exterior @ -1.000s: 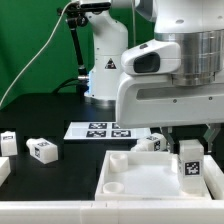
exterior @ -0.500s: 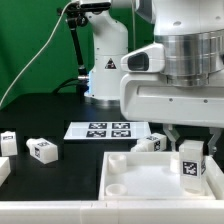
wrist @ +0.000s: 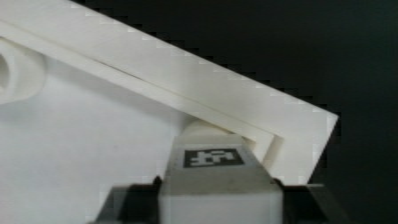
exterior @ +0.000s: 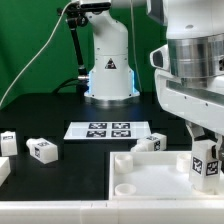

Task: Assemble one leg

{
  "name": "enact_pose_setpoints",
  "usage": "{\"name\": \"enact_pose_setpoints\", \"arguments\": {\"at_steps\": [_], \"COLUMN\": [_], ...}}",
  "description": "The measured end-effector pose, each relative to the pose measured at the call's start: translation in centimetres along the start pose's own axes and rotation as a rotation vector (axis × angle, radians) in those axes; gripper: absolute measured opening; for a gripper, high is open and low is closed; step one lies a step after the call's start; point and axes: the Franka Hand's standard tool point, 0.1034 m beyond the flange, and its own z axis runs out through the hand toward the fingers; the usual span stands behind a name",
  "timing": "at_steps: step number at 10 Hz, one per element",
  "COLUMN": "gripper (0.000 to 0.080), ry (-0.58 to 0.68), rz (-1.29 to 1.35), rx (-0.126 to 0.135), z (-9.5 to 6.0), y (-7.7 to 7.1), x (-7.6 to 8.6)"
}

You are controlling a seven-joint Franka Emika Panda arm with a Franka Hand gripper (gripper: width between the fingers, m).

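My gripper (exterior: pixel 206 140) is shut on a small white leg (exterior: pixel 205 163) with a black-and-white tag on its face. It holds the leg upright over the right end of the large white tray-like panel (exterior: pixel 150 178). In the wrist view the leg (wrist: pixel 217 165) sits between my two dark fingers (wrist: pixel 135 205), close to the panel's raised corner rim (wrist: pixel 285 120). The leg's lower end touches the panel.
Three more tagged white legs lie on the black table: one (exterior: pixel 42 150) and another (exterior: pixel 8 141) at the exterior view's left, one (exterior: pixel 150 143) behind the panel. The marker board (exterior: pixel 108 129) lies in the middle. The robot base (exterior: pixel 108 70) stands behind it.
My arm has moved toward the exterior view's right, turning the leg in the panel's right corner and pushing the panel right with it. The other legs have not moved.
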Motion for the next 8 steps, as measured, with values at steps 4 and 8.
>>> {"name": "enact_pose_setpoints", "arguments": {"at_steps": [4,8], "gripper": [0.0622,0.0649], "ry": [0.011,0.014], "rz": [-0.207,-0.5], "rx": [-0.01,-0.016], "z": [0.01,0.04], "y": [0.1,0.17], "x": [0.02,0.17]}}
